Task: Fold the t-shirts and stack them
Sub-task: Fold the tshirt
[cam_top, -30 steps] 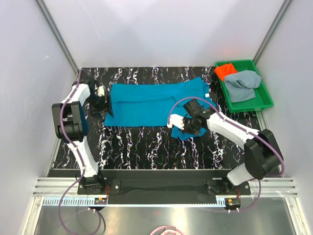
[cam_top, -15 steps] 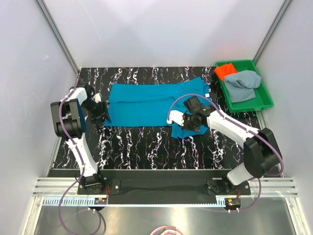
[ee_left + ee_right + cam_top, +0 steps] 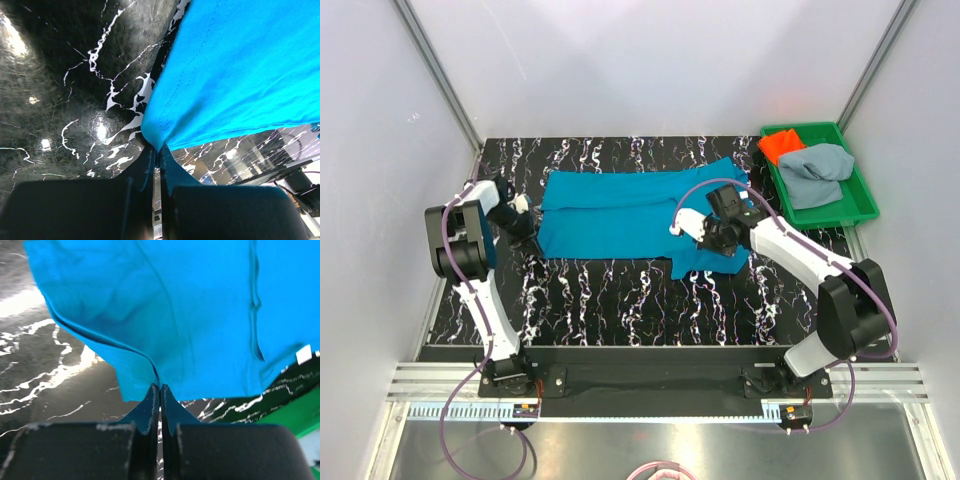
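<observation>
You see 3 t-shirts, 2 grippers, 1 green tray [image 3: 850,212]. On table [image 3: 620,295], teal-blue t-shirt [image 3: 630,215] lies spread between both grippers. Your left gripper [image 3: 157,150] pinches its near left corner; your right gripper [image 3: 160,387] is clamped on near right edge, possibly sleeve. In tray: orange-red t-shirt [image 3: 780,146], grey-blue t-shirt [image 3: 815,175], well apart from both.

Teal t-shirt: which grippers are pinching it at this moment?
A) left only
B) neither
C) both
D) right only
C: each wrist view shows jaws closed on an edge of the teal t-shirt, the left gripper at its left end and the right gripper at its near right part.
</observation>
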